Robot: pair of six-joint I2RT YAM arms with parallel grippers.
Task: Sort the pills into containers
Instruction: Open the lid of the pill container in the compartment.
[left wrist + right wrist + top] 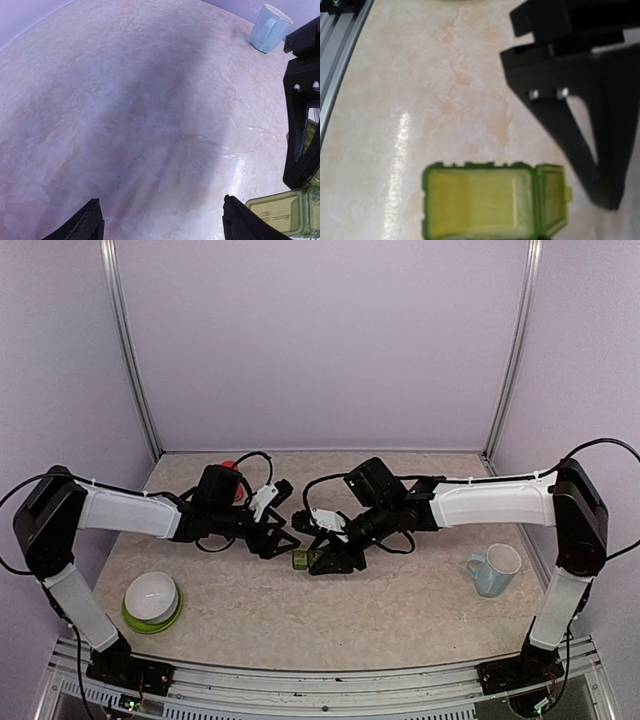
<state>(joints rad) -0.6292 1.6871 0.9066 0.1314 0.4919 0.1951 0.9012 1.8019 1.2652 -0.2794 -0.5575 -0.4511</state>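
My left pincer (161, 212) stands wide open, with only bare counter (125, 100) between its fingers. My right pincer (320, 556) hangs close opposite; whether it is open or closed I cannot tell. The containers are near the middle of the counter, just beside my left pincer, and one lid (552, 195) seems open. I see no pill, inside or outside, so I judge the sorting is not visibly begun.

My left gripper (281, 540) and right gripper (322, 560) nearly meet mid-table, at the containers; how wide the gap there is I can't judge from above. Nearer me the table (330, 625) lies open between the bowl (152, 596) and the mug (494, 570). A red bottle (229, 467) stands behind my left arm (130, 512)
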